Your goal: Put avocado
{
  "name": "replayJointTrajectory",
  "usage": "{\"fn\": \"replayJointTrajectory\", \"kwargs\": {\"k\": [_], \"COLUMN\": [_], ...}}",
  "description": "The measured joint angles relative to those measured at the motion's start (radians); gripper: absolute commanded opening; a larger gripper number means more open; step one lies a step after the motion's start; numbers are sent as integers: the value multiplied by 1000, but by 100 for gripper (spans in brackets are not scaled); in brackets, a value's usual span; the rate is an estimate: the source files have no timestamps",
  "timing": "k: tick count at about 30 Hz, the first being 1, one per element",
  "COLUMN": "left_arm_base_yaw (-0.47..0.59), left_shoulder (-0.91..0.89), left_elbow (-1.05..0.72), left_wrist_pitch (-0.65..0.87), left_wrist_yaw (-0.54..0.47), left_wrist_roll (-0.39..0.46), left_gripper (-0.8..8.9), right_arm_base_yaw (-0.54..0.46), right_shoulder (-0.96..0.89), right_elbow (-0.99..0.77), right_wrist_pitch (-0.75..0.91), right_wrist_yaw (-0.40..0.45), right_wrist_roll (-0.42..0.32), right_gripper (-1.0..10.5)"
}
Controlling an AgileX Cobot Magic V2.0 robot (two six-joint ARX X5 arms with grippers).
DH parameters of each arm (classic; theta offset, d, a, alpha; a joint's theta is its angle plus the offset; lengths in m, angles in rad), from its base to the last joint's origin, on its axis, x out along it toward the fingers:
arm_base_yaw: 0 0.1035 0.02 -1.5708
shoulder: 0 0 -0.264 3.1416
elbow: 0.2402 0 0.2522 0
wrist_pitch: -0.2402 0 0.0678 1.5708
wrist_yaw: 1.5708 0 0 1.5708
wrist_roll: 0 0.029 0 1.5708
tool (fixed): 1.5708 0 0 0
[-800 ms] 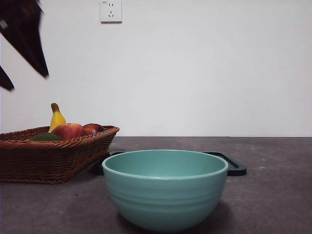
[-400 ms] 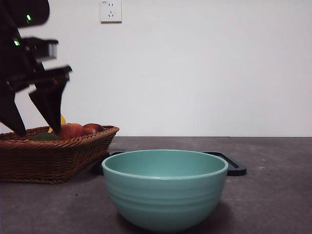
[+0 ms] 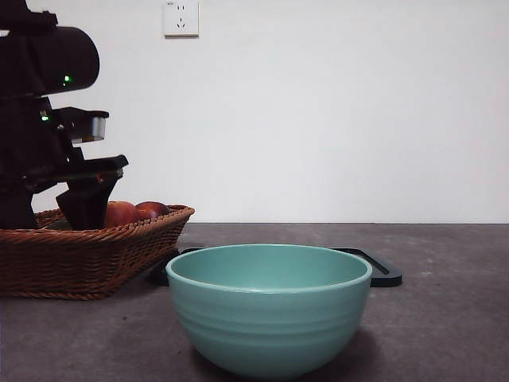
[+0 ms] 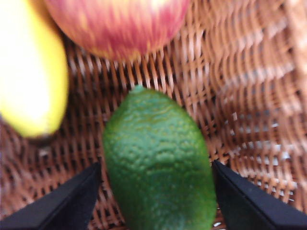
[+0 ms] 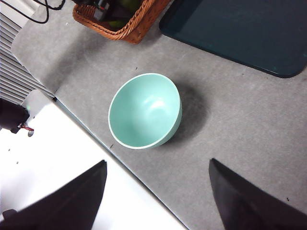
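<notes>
Your left gripper (image 4: 156, 194) has its two black jaws spread wide, and the avocado (image 4: 158, 160) lies squarely between them, with a sliver of wicker showing on either side, so neither jaw looks to be touching the skin yet. The fruit's long axis runs straight away from the jaws, along the gap rather than across it, with its narrow tip pointing out from the gripper. That means the jaws face the avocado's flanks across its short width, which is the relation you want for a squeeze. Closing from here should, by my reading, catch it near its widest part.

Just past the avocado's tip sits the red apple (image 4: 117, 24), and off to one side of the gap, beyond one jaw, the banana (image 4: 31, 72). Both are near but outside the span of the jaws. All three rest on the woven floor of the basket (image 4: 249, 96); the pictures are too blurred to say how far the jaws are above it.

In the front view the same arm stands low inside the basket (image 3: 95, 263), the avocado hidden behind it.

Your right gripper (image 5: 158, 191) waits well away, jaws parted and empty, off to the side of the teal bowl (image 5: 144, 110). The left is clearly the nearer arm.
</notes>
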Motion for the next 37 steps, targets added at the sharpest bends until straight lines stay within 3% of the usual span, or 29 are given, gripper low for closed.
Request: {"fn": "replayJointTrajectory", "kwargs": {"k": [2,4,13,20,26,37], "left_arm_base_yaw": [-2,-2,-19,-78,-212,-499], "left_shoulder": [2,2,-32,-254,-400,-298], "left_elbow": [0,1,5,5,5,5], "left_wrist_pitch": [0,0,-30,-47,-90,-36], "left_wrist_yaw": [0,0,0,80,208,211], "left_wrist_roll": [0,0,-1,-1,-4,-4], "left_gripper": [210,167,154,154,154,154], "right_arm_base_yaw": [0,0,0,0,0,0], "right_shoulder": [0,0,0,0,0,0], "right_elbow": [0,0,0,0,0,0], "right_wrist_pitch": [0,0,0,0,0,0], "right_wrist_yaw": [0,0,0,0,6,26], "right_wrist_roll": [0,0,0,0,0,0], "right_gripper": [339,339,339,339,339,339]}}
